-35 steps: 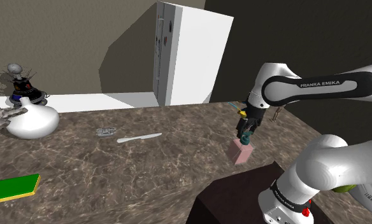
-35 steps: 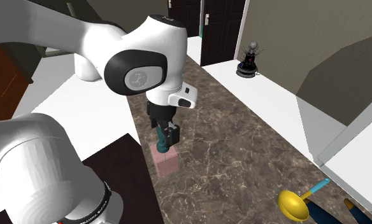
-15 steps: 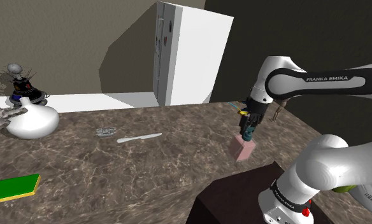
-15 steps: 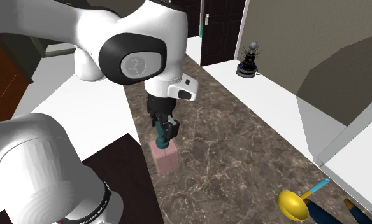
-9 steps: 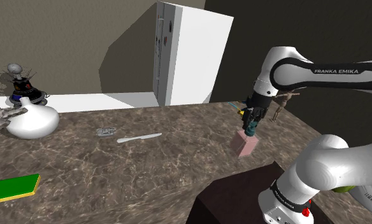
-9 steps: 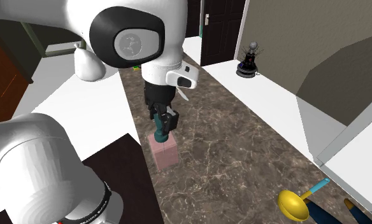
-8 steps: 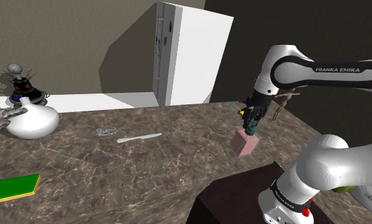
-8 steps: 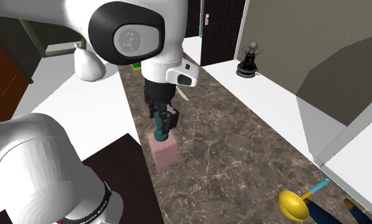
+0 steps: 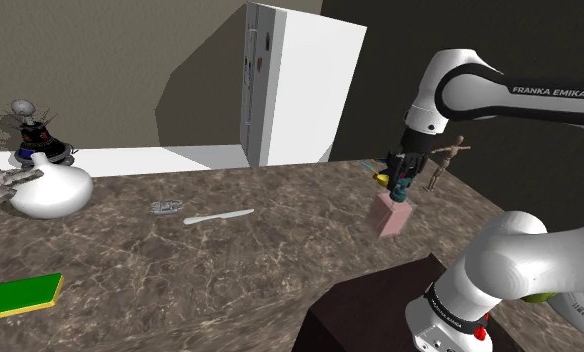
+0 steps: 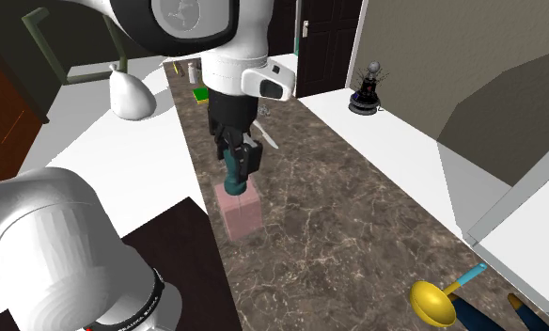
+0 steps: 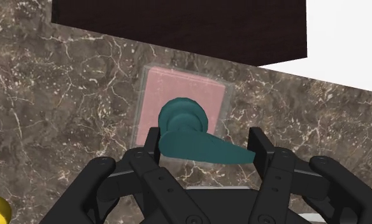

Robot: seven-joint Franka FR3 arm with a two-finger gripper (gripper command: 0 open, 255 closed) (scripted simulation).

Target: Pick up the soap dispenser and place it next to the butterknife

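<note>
The gripper has its 2 jaws clamped on the teal pump of the dispenser. Its pink body hangs beyond them, probably rigid and light, yet apt to swing.

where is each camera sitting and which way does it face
Shoulder view: beside the stand, facing over the counter toward the butterknife; arm and stand show.
Second exterior view: close by the arm's base, looking along the counter; white links show up front.
Wrist view: on the hand, looking down past the fingers at the soap dispenser.
Shared: all three show the gripper clasping the soap dispenser.
</note>
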